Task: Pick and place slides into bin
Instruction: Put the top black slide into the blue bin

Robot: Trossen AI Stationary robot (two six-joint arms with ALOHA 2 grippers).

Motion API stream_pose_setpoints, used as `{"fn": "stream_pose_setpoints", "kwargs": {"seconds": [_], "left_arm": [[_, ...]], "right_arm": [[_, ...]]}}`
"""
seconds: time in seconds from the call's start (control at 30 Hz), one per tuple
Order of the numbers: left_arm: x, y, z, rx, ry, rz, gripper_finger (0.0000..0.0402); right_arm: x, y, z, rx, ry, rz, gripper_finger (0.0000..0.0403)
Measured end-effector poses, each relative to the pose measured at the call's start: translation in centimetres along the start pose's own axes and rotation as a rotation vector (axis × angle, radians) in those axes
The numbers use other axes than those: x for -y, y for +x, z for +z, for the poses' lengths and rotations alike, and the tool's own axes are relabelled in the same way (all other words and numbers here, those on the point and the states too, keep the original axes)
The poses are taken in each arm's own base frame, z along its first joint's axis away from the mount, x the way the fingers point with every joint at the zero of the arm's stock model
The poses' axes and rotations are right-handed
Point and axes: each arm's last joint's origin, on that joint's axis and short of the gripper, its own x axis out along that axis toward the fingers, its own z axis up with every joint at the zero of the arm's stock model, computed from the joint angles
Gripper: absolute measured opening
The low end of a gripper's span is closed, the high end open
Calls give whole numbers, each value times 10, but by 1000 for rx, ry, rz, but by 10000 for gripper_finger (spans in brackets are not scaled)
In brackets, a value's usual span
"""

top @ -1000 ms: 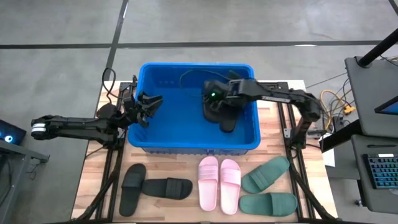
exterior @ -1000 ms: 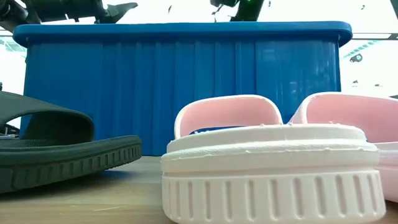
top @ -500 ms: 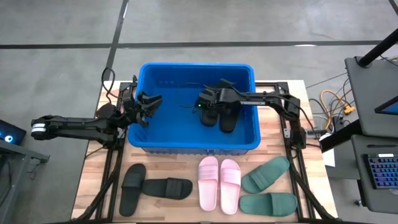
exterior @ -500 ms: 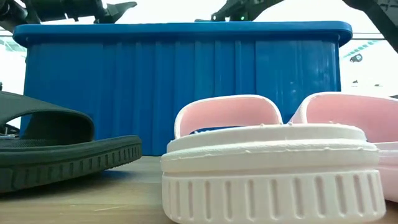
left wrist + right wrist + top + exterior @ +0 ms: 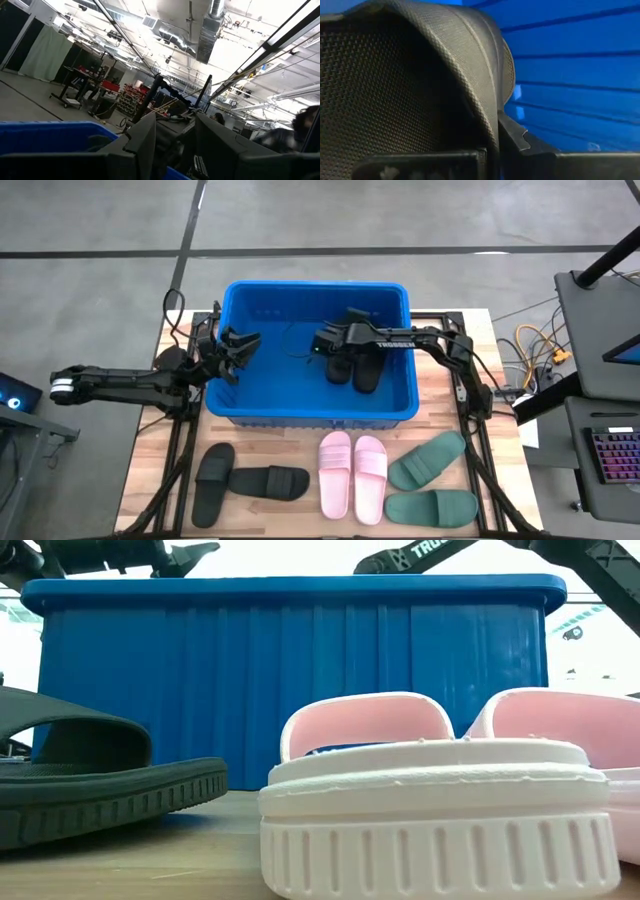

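the right arm (image 5: pixel 420 337) is now stretched flatter and straighter across the bin (image 5: pixel 310 415) than a second ago, when it was bent over the right part. the right gripper (image 5: pixel 322 343) is moved leftward toward the bin's middle, clamped on a black slide (image 5: pixel 340 363), which is carried left with it, beside the second black slide (image 5: pixel 368 370) inside.

The bright blue bin (image 5: pixel 232 395), rectangular with ribbed walls and a thick rim, sits at the table's far half and holds two black slides (image 5: pixel 357 366) close together right of its centre. In front of it on the wood lie a black pair (image 5: pixel 243 480), one upright lengthwise and one crosswise, a light pink pair (image 5: pixel 352 475) side by side, and a dark green pair (image 5: pixel 431 485) angled at the right.
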Motion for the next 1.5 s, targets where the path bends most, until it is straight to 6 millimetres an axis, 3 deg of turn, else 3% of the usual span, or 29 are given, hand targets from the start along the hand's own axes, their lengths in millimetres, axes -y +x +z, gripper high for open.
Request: {"fn": "stream_pose_setpoints", "kwargs": {"seconds": [0.3,1.5], "left_arm": [[0,0,0,0,-1,0,125],[0,0,1,2,-3,-2,125]], "right_arm": [[10,11,1,-4,-63,-3,12],[9,20,0,7,86,79,13]]}}
